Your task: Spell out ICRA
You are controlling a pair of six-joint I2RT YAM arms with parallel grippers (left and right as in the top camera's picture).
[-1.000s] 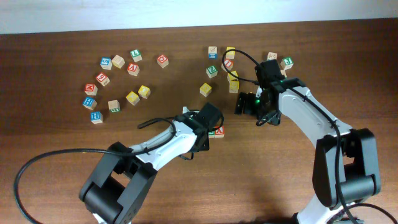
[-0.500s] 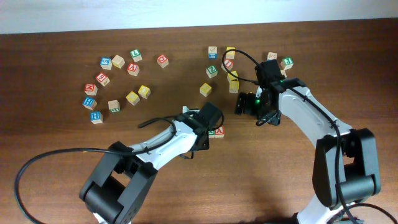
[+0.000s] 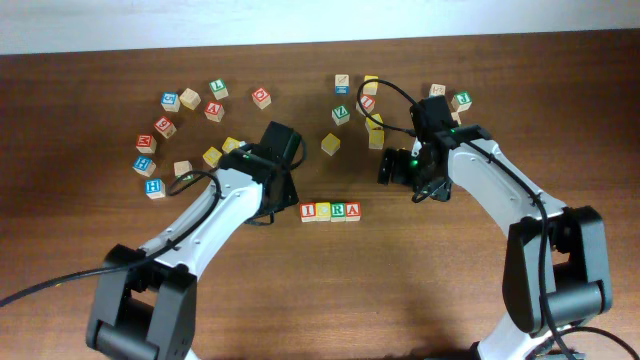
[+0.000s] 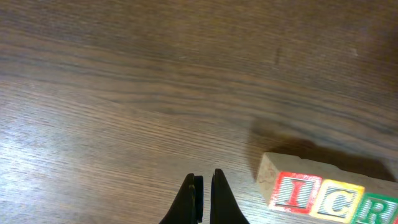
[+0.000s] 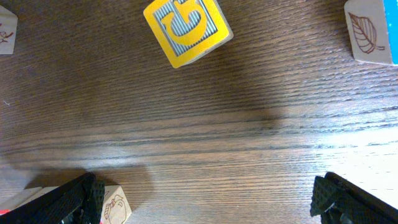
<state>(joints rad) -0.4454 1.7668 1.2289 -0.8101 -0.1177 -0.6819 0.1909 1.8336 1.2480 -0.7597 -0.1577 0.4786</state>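
Four letter blocks stand touching in a row (image 3: 330, 211) on the table, reading I, C, R, A from left to right. The left wrist view shows the red I block (image 4: 296, 191), the yellow C block (image 4: 337, 200) and part of the green R block (image 4: 378, 210). My left gripper (image 3: 283, 195) (image 4: 203, 198) is shut and empty, just left of the I block and not touching it. My right gripper (image 3: 395, 165) (image 5: 211, 199) hangs wide open over bare wood up and right of the row, holding nothing.
Loose blocks lie scattered at the back left (image 3: 185, 100) and back middle (image 3: 370, 100). A yellow block (image 5: 186, 28) lies ahead of the right gripper. A picture block (image 5: 115, 205) sits by its left finger. A leaf block (image 5: 373, 28) lies at the top right.
My left gripper has pulled away from the row, up and to the left, uncovering all four blocks. The right arm has not moved.
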